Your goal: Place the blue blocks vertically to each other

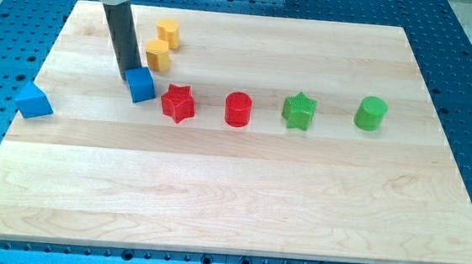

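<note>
The blue cube (pixel 141 84) sits toward the wooden board's (pixel 240 191) upper left with my tip (pixel 129 78) touching its left upper edge, holding nothing since it is a bare rod, while the blue triangular block (pixel 33 100) lies well apart at the board's left edge, and a red star (pixel 177 104) rests just right of the cube.

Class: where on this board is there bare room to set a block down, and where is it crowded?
Free: the wood below the row from red star to green cylinder, and above it. Crowded: top left, where my tip meets the blue cube near two yellow blocks.
</note>
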Controlling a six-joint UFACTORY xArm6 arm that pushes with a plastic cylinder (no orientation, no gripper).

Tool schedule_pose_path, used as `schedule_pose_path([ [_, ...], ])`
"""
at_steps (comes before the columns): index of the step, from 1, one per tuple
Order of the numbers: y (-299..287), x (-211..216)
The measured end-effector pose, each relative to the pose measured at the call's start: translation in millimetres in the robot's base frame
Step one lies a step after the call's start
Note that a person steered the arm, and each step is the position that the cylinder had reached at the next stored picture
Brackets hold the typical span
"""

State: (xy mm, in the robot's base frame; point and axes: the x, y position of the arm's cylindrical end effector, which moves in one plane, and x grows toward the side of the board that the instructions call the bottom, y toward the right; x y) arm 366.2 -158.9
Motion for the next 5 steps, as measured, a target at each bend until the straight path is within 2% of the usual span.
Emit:
schedule_pose_path([
  [1, -58, -10],
  [2, -139, -15],
  [3, -146, 7],
  [4, -145, 47],
  [5, -144, 65],
])
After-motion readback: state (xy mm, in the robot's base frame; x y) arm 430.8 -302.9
